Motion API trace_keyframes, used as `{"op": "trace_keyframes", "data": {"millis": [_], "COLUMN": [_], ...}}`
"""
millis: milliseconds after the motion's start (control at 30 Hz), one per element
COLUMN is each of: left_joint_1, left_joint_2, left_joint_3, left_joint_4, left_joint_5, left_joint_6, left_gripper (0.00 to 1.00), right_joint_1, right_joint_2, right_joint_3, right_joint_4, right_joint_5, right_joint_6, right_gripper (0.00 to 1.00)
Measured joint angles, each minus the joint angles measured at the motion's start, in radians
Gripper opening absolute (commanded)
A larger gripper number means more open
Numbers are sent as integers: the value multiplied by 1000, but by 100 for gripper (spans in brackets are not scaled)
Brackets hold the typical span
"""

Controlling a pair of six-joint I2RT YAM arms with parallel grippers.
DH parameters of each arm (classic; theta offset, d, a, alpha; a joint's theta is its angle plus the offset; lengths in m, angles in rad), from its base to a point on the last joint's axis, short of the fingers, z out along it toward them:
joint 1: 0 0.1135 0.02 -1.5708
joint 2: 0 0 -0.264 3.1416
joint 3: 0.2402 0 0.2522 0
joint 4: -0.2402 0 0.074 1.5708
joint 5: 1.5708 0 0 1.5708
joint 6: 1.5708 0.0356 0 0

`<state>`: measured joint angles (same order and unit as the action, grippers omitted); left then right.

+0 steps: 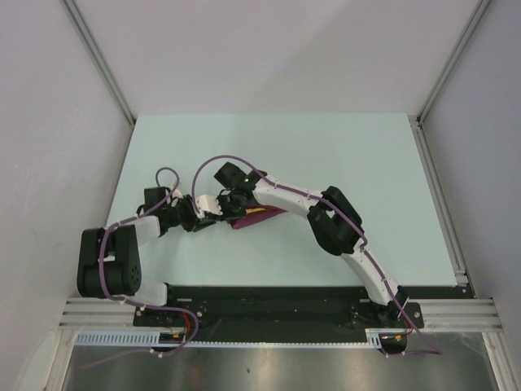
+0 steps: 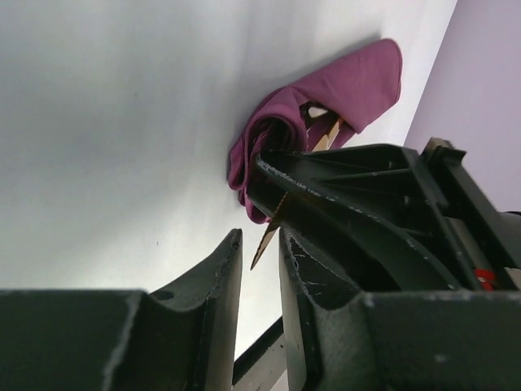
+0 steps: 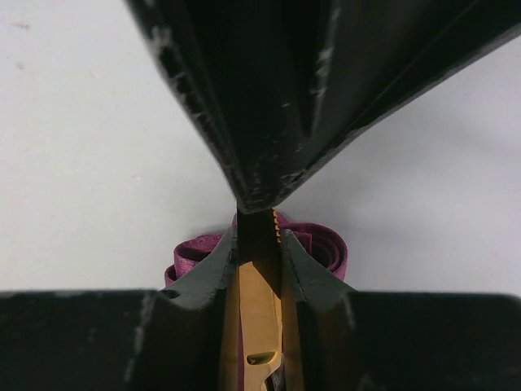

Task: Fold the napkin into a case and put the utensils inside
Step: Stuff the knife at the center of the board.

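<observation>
The napkin lies as a folded plum-magenta case (image 1: pixel 262 219) in the middle of the table, under my right gripper and to the right of my left one. My right gripper (image 1: pixel 235 204) is shut on a golden-yellow knife (image 3: pixel 259 309) with a serrated edge, pointing it at my left gripper. In the left wrist view the case (image 2: pixel 342 81) gapes, with pale golden pieces showing inside it. My left gripper (image 2: pixel 260 236) faces the right one with its jaws a narrow gap apart. The knife's tip (image 2: pixel 262 248) sits just between its fingertips without clearly touching them. I can make out no silver spoon.
The pale table (image 1: pixel 326 147) is walled at the left, right and back. A metal rail (image 1: pixel 444 212) runs along its right edge. A black mounting plate (image 1: pixel 269 305) lies along the near edge. The right arm's elbow (image 1: pixel 334 220) hangs over the table to the right of the case.
</observation>
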<state>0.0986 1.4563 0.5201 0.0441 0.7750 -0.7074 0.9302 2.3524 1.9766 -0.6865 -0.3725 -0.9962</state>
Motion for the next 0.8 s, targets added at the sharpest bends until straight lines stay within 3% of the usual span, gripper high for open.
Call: {"op": "trace_keyframes", "data": {"millis": [300,333,400,433,467,533,567,600,800], "left_joint_1": [-18,-18,-18,-18,-18,-18,-18,-18,-18], "left_joint_2": [31,34,41,43,43,42,42,42,42], "left_joint_3": [-1,-1,-1,-1,-2,-2,-2,-2,-2], "left_joint_4": [37,48,72,82,90,108,112,113,111], "left_joint_5": [31,37,48,52,55,64,67,68,71], "left_joint_6": [-18,-23,-33,-37,-42,-50,-51,-51,-48], "left_gripper": [0,0,0,0,0,0,0,0,0], "right_joint_1": [-6,-9,-11,-13,-15,-23,-27,-34,-123], "right_joint_2": [-2,-4,-10,-14,-18,-33,-42,-51,-169], "right_joint_3": [-3,-3,-8,-14,-20,-43,-59,-70,-172], "right_joint_4": [3,3,8,15,22,38,50,56,94], "right_joint_5": [-3,-3,-5,-6,-6,-14,-23,-37,-88], "right_joint_6": [2,4,9,17,28,72,106,140,384], "right_gripper": [2,8,32,38,50,57,73,99,100]}}
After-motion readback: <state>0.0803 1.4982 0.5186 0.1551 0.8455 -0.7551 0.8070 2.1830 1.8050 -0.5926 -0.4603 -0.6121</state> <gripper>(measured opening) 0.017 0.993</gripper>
